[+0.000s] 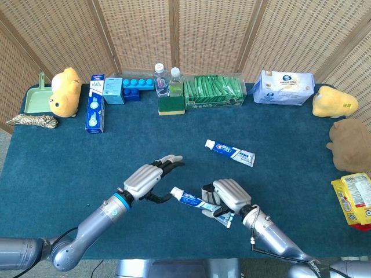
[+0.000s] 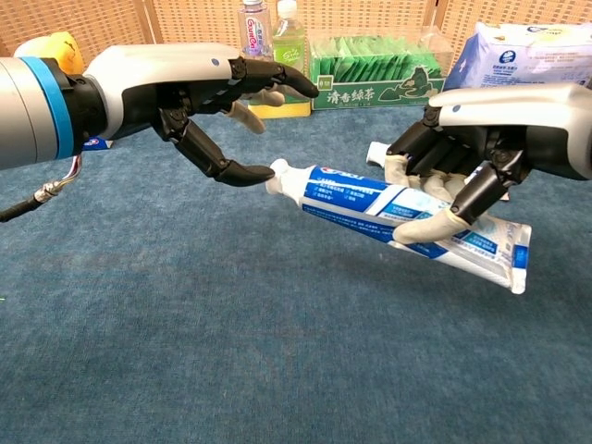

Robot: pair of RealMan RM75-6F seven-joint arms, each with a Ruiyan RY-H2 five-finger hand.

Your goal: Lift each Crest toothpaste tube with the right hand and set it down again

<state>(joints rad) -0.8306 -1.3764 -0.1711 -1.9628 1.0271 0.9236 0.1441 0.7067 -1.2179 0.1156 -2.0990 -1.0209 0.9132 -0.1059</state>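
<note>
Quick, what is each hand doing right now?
Left hand: open, a fingertip at the cap of the toothpaste tube.
Right hand: holding that tube above the table.

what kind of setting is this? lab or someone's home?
Likely a lab data-collection setup, not a home: a teal cloth table ringed by unrelated props such as plush toys and tissues, backed by a wicker screen.

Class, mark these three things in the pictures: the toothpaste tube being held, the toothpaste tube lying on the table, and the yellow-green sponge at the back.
held toothpaste tube (image 2: 361,192), chest view, on its printed blue body.
lying toothpaste tube (image 1: 231,152), head view, on the middle of its body.
sponge (image 1: 171,105), head view, on its green top face.
</note>
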